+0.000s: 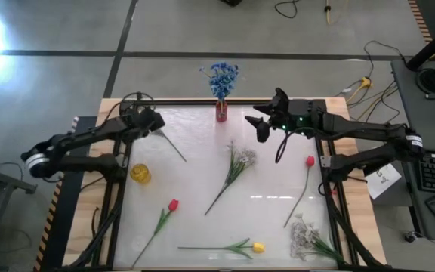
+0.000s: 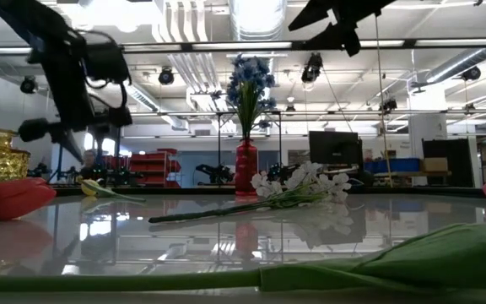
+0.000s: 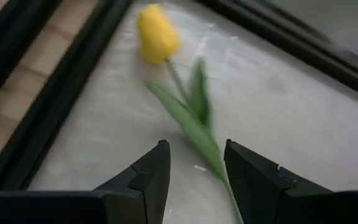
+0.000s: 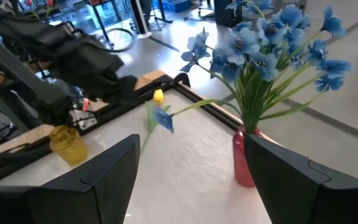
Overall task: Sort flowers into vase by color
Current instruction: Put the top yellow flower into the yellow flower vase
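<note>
Gripper, left (high view): our left gripper [image 1: 157, 125] hangs over the far left part of the table [image 1: 202, 189]. A thin green stem runs out from under it toward the middle.
Gripper, right (high view): the right gripper [image 1: 259, 125] has its fingers spread and stands just beside the red vase [image 1: 222, 113]. We see nothing in it.
Containers (high view): the red vase at the far edge holds the blue flowers [image 1: 221, 75]. The yellow vase [image 1: 140, 174] stands near the left edge, apart from both grippers.
Loose flowers (high view): centre white spray [image 1: 236, 162]; left red tulip [image 1: 174, 205]; right red tulip [image 1: 310, 160]; corner white spray [image 1: 304, 234]; near-edge yellow tulip [image 1: 257, 246]. All lie flat, well apart from both grippers.
Low view: the red vase stands upright behind the centre white spray. Both grippers are above the table surface.
Left wrist view: the fingers stand apart. The stem of the far yellow tulip [image 3: 158, 34] runs between them, close along one finger, and we cannot tell whether they touch. Its head lies beyond the fingertips, by the table's dark frame.
Right wrist view: the fingers are wide, with nothing between them. The red vase stands just beyond them, and one blue blossom droops sideways on a bent stem.
</note>
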You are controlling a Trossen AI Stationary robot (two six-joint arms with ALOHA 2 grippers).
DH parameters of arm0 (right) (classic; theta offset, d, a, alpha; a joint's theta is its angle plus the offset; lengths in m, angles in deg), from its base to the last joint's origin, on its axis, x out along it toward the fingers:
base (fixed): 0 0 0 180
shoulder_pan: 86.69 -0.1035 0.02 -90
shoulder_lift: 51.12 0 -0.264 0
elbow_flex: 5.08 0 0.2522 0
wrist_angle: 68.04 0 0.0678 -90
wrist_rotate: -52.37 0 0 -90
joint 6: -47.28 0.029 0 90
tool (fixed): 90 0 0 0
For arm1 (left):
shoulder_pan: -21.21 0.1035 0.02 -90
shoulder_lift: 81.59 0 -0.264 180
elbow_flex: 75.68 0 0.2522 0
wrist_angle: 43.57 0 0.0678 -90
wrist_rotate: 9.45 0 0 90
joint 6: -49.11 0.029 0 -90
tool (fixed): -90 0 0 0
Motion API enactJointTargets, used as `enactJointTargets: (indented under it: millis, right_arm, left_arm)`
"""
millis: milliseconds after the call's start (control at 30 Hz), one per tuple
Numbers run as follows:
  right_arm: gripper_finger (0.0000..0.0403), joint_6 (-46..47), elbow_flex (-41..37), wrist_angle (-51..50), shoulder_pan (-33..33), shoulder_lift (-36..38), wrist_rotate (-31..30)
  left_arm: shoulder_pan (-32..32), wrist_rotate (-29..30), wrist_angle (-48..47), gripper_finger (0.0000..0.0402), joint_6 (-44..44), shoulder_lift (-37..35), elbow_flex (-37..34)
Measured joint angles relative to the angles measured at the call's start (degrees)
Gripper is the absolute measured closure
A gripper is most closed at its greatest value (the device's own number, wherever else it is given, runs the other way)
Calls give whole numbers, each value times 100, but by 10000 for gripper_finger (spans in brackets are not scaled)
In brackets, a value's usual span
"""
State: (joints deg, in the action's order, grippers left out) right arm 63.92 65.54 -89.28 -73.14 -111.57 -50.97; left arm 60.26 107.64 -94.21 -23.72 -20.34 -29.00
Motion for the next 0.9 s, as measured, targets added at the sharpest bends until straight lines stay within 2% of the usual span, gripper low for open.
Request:
enactJointTargets:
  millis: [100,200,433,600,733,900]
  right_arm:
    - [120,0,0,-46,-8,-2,27]
    - [120,-108,0,-147,-1,-2,24]
    - [119,-474,41,-75,250,-82,22]
    - [122,-769,107,-75,336,-81,31]
    - [136,-1184,183,-81,335,-81,37]
    - [163,-1434,332,-92,363,-81,42]
  left_arm:
    - [622,-411,288,261,247,488,-4]
    - [955,-706,492,261,503,1025,150]
    - [1120,-742,472,261,150,2354,795]
    - [1198,-1022,486,270,54,3171,1235]
    - [1198,-1068,367,302,104,3593,1621]
    - [1215,-1179,255,378,312,3759,1960]
